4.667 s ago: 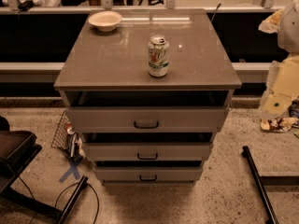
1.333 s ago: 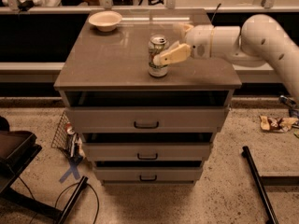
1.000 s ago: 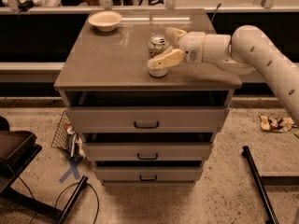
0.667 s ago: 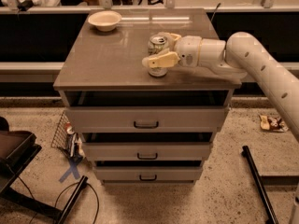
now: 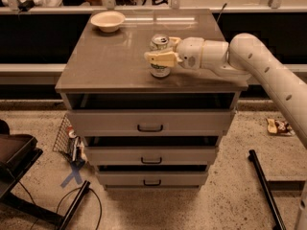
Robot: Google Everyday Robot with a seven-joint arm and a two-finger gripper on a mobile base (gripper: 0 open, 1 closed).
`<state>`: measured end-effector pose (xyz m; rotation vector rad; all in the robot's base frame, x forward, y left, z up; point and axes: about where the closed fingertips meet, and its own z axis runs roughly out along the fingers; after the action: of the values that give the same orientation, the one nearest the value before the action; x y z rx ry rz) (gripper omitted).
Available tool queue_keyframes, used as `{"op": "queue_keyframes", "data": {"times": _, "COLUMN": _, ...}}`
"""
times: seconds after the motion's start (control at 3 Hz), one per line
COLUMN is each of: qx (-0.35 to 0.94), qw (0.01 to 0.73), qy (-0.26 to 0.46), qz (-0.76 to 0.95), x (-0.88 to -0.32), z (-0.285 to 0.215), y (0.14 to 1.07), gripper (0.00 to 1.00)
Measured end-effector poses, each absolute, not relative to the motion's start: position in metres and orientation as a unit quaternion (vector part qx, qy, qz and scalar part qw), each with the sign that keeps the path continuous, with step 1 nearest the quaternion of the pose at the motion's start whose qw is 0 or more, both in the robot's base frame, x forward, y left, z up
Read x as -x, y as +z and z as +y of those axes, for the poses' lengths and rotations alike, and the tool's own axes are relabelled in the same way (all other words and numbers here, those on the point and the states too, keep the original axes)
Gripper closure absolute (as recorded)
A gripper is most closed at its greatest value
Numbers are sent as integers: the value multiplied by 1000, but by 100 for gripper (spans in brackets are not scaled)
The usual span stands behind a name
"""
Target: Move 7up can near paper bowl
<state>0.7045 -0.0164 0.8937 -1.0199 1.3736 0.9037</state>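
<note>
The 7up can (image 5: 159, 67) stands upright a little right of the middle of the desk (image 5: 105, 63), back from the front edge. The pincer (image 5: 158, 51) reaches in from the right and sits at the can, partly covering it; whether it grips cannot be told. The paper bowl (image 5: 108, 20) rests near the back left corner, well apart, with bare desktop between them

Your arm (image 5: 283, 90) reaches in from the right edge of view, sloping up and leftward, then bends so the white forearm (image 5: 218, 56) runs nearly level. The rounded wrist (image 5: 192, 54) sits at its end, and your gripper (image 5: 160, 51) points left, low and horizontal, right at the can (image 5: 159, 71).
</note>
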Motion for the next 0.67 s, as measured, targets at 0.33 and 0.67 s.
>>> {"op": "queue_keyframes", "data": {"times": 0.33, "qx": 435, "qw": 567, "qy": 386, "qz": 583, "x": -704, "z": -13, "y": 894, "gripper": 87}}
{"op": "queue_keyframes", "data": {"times": 0.67, "qx": 438, "qw": 573, "qy": 389, "qz": 573, "x": -709, "z": -6, "y": 903, "gripper": 100}}
